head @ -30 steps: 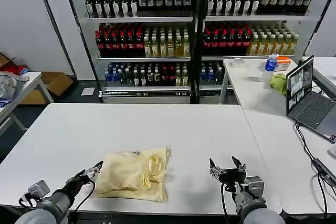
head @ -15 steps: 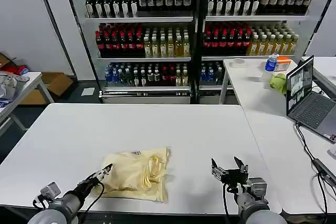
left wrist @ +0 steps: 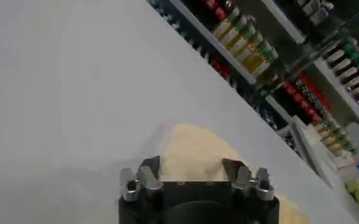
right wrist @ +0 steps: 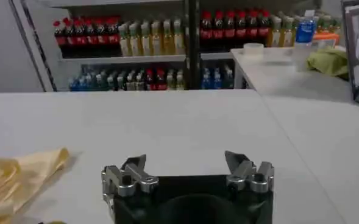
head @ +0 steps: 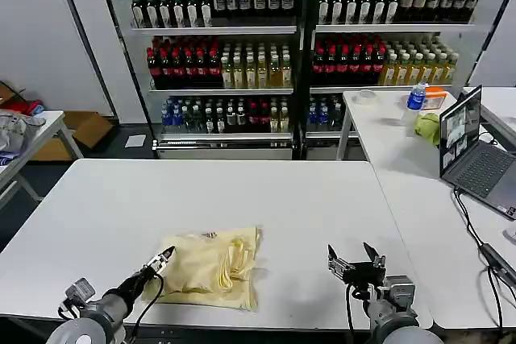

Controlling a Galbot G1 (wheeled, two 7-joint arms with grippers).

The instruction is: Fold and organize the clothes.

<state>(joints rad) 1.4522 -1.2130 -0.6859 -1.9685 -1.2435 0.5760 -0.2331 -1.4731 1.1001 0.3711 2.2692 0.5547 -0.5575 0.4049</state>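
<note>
The clothes, one pale cream-yellow T-shirt (head: 211,267), lie folded in a rough square near the front edge of the white table (head: 242,199), with the small dark neck label on the far side. My left gripper (head: 162,261) is low at the shirt's left edge. The left wrist view shows that gripper (left wrist: 191,165) open, jaws wide, with the shirt (left wrist: 194,149) just ahead of and between them. To the right of the shirt my right gripper (head: 355,259) hovers apart from it. In the right wrist view this gripper (right wrist: 185,163) is open over bare table, the shirt (right wrist: 21,173) off to one side.
Drink shelves (head: 290,54) stand behind the table. On the side table at right are a laptop (head: 476,155), a green cloth (head: 427,126) and a blue bottle (head: 416,96). A grey-white bundle (head: 12,130) lies on a table at far left.
My left gripper has come down and moved slightly right at the shirt's left edge. The right gripper has drifted slightly right and nearer the front edge. The shirt has not moved.
</note>
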